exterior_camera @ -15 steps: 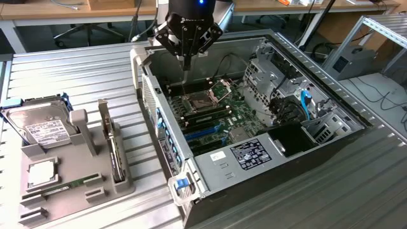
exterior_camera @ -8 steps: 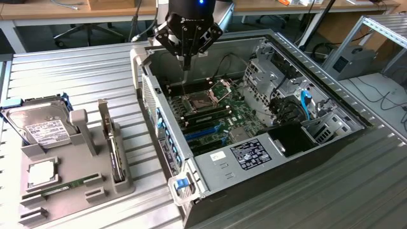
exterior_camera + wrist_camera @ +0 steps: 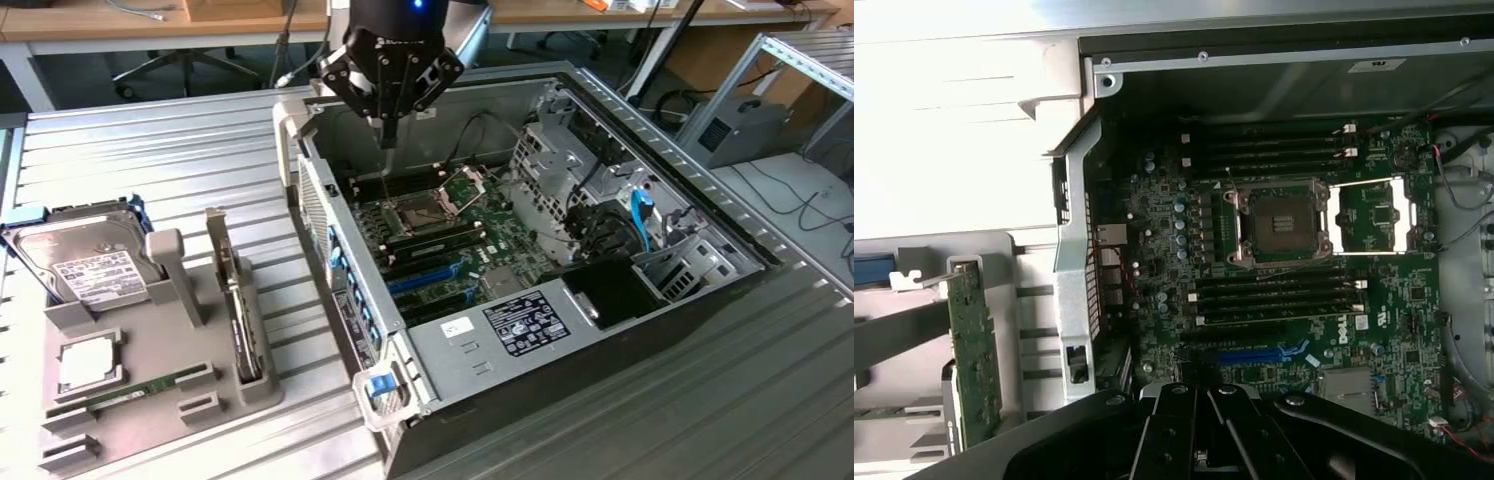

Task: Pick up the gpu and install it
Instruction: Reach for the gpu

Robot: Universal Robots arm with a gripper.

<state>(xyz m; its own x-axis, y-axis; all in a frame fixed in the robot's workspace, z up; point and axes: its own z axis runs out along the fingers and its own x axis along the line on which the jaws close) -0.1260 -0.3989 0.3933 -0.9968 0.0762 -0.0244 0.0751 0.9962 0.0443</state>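
Hovering over open case (image 3: 461, 372), gripper (image 3: 387, 140) pinched closed, Dell motherboard (image 3: 1154, 250) beneath, gpu (image 3: 974, 350) upright in tray (image 3: 154, 345)

Ext high, oblique; wrist looks down; shared: mobo (image 3: 507, 235) (image 3: 1154, 200).

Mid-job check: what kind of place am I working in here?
Probably a robotics lab or workshop: an open computer case sits on a ribbed metal table, a grey fixture tray holds a hard drive, and wooden desks with an office chair stand behind.

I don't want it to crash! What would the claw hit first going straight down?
The claw would probably meet the motherboard inside the open computer case first, though depth is unclear.
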